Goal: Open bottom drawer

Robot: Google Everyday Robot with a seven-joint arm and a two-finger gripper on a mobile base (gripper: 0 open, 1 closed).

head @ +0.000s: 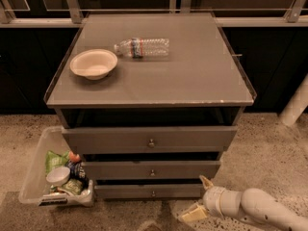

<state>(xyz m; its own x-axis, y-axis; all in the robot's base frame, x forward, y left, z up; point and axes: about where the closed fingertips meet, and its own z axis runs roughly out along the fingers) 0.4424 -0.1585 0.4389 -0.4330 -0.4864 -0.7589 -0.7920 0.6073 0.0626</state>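
The grey cabinet (149, 81) has three drawer fronts. The bottom drawer (125, 191) is the lowest and thinnest, with a tiny round knob (153, 193), and looks shut. My gripper (198, 199) is low at the cabinet's front right corner, just right of the bottom drawer's right end and near the floor. Its pale fingers (192, 214) are spread apart and hold nothing. It does not touch the knob.
A white bowl (93, 63) and a lying plastic bottle (142, 47) rest on the cabinet top. A clear bin (33, 177) of snacks and cans stands on the floor at the cabinet's left. A white post (296, 102) stands at the right.
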